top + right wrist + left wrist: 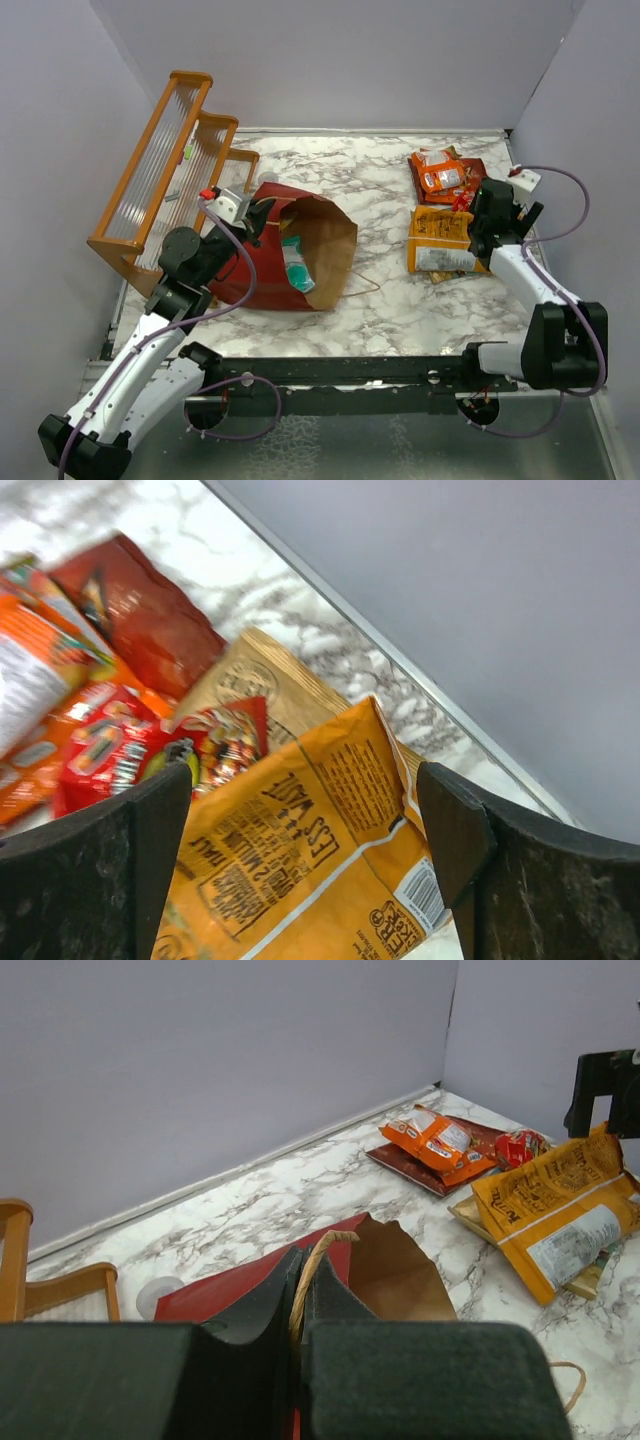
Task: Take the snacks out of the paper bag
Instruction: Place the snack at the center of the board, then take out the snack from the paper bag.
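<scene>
The dark red paper bag [262,268] lies on its side at the left, its brown mouth [395,1275] facing right. A teal packet [296,265] shows inside it. My left gripper [258,216] is shut on the bag's upper twine handle [318,1258]. At the right lie the taken-out snacks: a large orange-yellow chip bag [440,242], an orange packet [441,176] on a dark red Doritos bag [474,167], and a small red packet [115,750]. My right gripper [305,825] stands open just above the orange-yellow bag [300,880], its fingers apart on either side.
An orange wooden rack [165,175] leans at the back left, close behind the left arm. The bag's other twine handle [365,287] trails on the marble. Grey walls close in the back and both sides, and the snack pile sits near the right wall.
</scene>
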